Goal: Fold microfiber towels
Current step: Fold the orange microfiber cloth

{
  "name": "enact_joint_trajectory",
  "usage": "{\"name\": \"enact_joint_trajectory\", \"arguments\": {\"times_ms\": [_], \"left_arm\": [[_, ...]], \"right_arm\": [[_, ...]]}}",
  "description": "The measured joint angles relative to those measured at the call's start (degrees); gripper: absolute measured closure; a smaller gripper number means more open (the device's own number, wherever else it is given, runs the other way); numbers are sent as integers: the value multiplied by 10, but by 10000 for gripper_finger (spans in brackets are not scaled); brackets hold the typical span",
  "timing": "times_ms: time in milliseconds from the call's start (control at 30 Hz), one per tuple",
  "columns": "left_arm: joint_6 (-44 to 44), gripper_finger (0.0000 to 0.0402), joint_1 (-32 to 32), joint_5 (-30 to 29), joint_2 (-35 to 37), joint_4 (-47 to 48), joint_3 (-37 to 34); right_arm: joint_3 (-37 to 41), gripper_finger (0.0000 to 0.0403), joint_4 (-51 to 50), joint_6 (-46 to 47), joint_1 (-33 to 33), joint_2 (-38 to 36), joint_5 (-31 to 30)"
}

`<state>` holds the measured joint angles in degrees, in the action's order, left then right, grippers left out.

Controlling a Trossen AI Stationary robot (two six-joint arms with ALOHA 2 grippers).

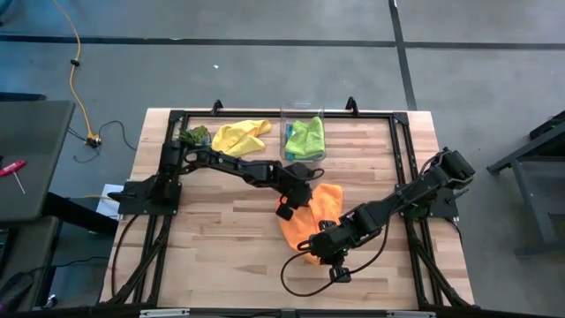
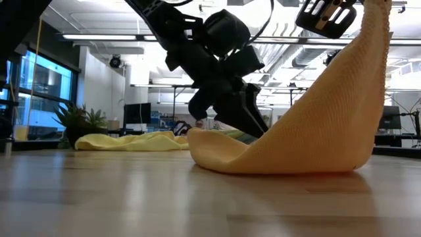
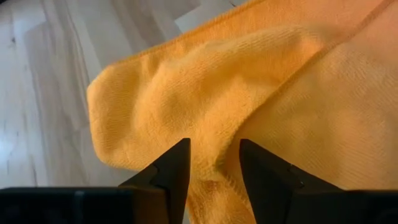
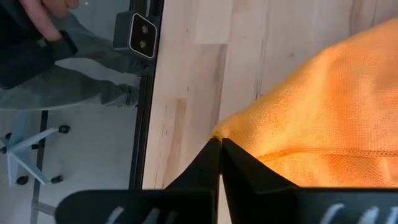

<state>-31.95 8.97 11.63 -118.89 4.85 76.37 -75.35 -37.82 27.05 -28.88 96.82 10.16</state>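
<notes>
1. I see the orange towel (image 1: 320, 216) lying crumpled near the middle of the table (image 1: 221, 256), slightly toward the right arm's side. In the low view it rests on the wood as a shallow curl, and one edge (image 2: 368, 72) rises steeply up to the top of the picture.
2. My right gripper (image 4: 219, 149) has its fingers pressed together on a corner of the orange towel, pinching that raised edge. From above it sits at the near side of the cloth (image 1: 328, 250).
3. My left gripper (image 3: 213, 163) is down over the far side of the same towel, its fingers standing narrowly apart with a soft fold of orange fabric bulging between them. I cannot tell whether they grip it yet.
4. The yellow towel (image 1: 240, 135) lies rumpled at the far edge of the table, just beside a small green leafy clump (image 1: 195, 135) near the left arm's base.
5. The lime green towel (image 1: 306, 137) sits in a clear plastic box (image 1: 303, 113) at the far edge, with a strip of teal (image 1: 287, 141) showing beside it.
6. In the low view the left arm blocks much of what lies behind the towel, and the raised edge is cut off at the top.
7. In the right wrist view a person's hand and sleeve (image 4: 43, 18) show beyond the table edge, only partly in frame.
</notes>
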Motion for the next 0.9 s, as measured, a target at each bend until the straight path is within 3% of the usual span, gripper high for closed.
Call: {"name": "enact_joint_trajectory", "arguments": {"times_ms": [533,667,800,900], "left_arm": [[18,287,-4,1,-6,14,0],[20,322,-7,-5,-6,14,0],[51,384,-11,-5,-4,13,0],[63,393,-12,-5,-3,16,0]], "right_arm": [[0,403,6,0,0,0,-3],[0,403,8,0,0,0,-4],[0,403,8,-1,0,0,-4],[0,403,8,0,0,0,-4]]}}
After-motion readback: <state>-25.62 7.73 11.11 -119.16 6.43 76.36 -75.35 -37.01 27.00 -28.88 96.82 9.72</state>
